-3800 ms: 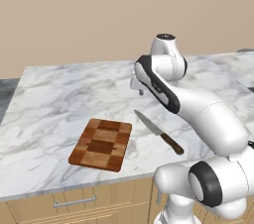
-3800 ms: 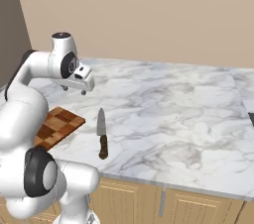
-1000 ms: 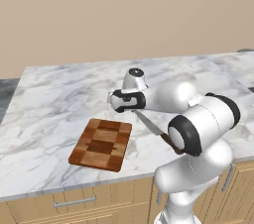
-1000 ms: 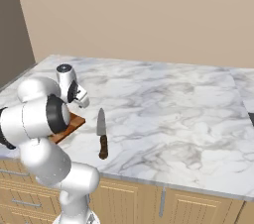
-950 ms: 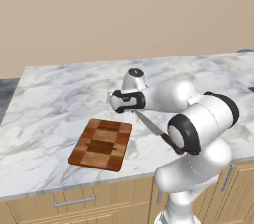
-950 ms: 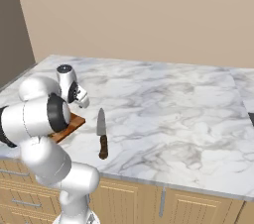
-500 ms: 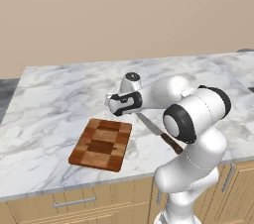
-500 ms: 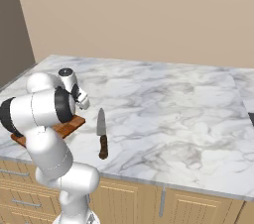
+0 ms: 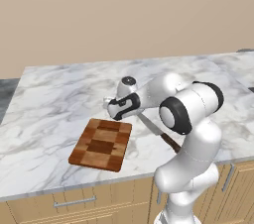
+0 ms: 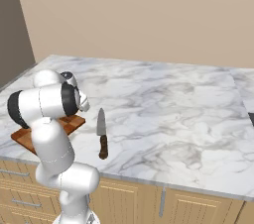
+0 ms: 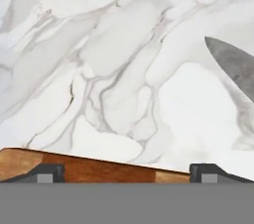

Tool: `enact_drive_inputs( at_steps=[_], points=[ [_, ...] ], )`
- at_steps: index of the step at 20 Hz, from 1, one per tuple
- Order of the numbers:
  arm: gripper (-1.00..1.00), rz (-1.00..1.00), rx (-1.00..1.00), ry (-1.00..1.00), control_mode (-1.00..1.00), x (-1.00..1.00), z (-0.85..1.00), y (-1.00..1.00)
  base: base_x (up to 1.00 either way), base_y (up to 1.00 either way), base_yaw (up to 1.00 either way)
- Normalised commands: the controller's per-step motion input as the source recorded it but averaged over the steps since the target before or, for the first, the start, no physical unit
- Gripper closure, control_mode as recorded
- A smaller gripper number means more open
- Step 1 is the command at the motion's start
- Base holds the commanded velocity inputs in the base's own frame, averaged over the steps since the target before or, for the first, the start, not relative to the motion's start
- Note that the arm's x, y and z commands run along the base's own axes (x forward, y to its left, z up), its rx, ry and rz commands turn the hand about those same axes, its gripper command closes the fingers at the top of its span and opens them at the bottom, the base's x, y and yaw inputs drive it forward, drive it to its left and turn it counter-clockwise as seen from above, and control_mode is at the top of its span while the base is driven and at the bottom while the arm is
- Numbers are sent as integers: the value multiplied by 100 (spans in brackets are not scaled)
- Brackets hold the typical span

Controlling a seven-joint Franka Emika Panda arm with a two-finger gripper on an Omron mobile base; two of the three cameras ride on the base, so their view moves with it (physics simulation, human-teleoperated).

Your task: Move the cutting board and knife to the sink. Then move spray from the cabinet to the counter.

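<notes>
the claw [image 11: 126, 171], its jaws spread wide and gripping nothing, is hanging low over the far edge of the cutting board [image 9: 101, 143] on the marble tabletop [image 9: 59, 99]. the knife [image 10: 102, 135] is lying just right of the board, its blade pointing away from the cabinet fronts.

cutting board [image 9: 101, 143]: on counter [image 9: 59, 94], near its front edge
knife [image 10: 102, 133]: on counter, just right of cutting board
</notes>
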Motion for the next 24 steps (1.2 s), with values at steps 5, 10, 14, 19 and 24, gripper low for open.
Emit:
enact_drive_inputs(
  at_steps=[5, 10, 14, 19, 24],
  points=[
    [-100, 0, 0, 0, -100, 13, -24, 10, 0, 0, 0],
    [-100, 0, 0, 0, -100, 9, -23, 8, 0, 0, 0],
    [-100, 0, 0, 0, -100, 5, -22, 7, 0, 0, 0],
    [-100, 0, 0, 0, -100, 1, -21, 6, 0, 0, 0],
    [-100, 0, 0, 0, -100, 0, -19, 5, 0, 0, 0]
  ],
)
